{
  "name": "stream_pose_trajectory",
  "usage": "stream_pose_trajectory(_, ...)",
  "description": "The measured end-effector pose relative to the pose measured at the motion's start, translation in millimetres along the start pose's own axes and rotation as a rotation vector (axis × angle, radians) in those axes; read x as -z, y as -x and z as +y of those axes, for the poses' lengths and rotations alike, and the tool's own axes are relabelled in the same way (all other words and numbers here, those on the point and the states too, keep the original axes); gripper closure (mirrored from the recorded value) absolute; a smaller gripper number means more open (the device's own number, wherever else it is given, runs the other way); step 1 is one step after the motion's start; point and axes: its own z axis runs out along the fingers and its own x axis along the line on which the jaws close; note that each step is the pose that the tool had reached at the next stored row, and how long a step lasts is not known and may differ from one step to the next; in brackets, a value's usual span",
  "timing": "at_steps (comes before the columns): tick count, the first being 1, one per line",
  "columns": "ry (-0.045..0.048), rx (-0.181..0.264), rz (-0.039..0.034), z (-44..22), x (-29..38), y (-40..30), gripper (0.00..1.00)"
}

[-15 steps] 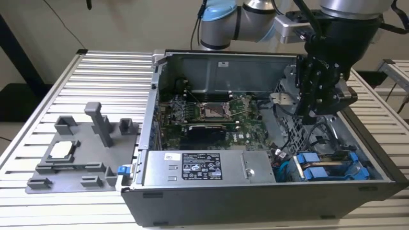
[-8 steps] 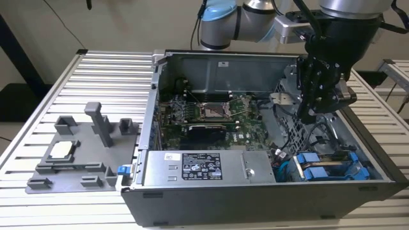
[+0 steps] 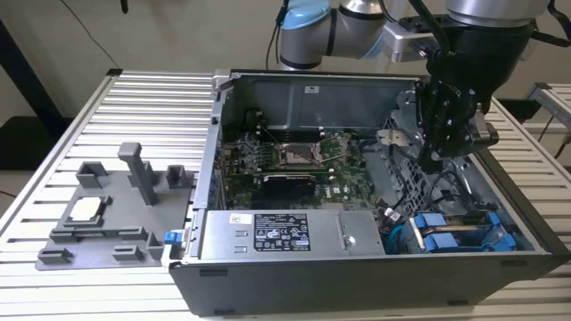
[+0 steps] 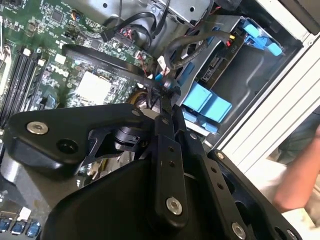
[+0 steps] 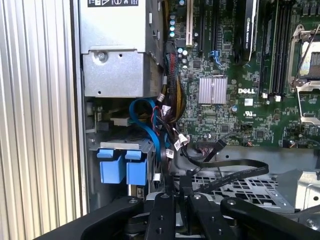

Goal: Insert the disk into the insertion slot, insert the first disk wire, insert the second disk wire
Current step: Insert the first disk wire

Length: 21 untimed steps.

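Note:
My gripper (image 3: 434,159) hangs inside the open computer case, above the perforated metal near the case's right wall in the exterior view. In both wrist views its fingers (image 4: 170,150) come together on the end of a flat black disk wire (image 5: 235,170), so it looks shut on that wire. Two blue-fronted carriers (image 3: 453,235) sit side by side in the grey drive cage (image 4: 235,75), filling the insertion slot. I cannot tell which of the two is the disk. The blue tabs (image 5: 122,167) lie a short way from my fingertips (image 5: 167,192).
A blue cable (image 5: 150,131) and a bundle of coloured wires run between the power supply box (image 3: 290,234) and the motherboard (image 3: 295,160). A grey fixture (image 3: 107,214) lies on the slatted table at the exterior view's left. A person's arm (image 4: 300,185) is beside the case.

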Motion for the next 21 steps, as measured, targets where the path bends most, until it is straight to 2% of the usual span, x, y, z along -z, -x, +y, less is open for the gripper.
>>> stream_pose_trajectory(5, 0.0011, 0.000, 0.0009, 0.0, -0.1, -0.6, 0.84)
stream_pose_trajectory(8, 0.0026, 0.000, -0.0018, -0.3, -0.9, -7.6, 0.84)
stream_pose_trajectory(15, 0.0098, -0.001, -0.0183, -4.5, -3.7, -27.5, 0.84)
stream_pose_trajectory(21, 0.0251, 0.000, -0.0343, -10.5, -5.9, -41.2, 0.84)
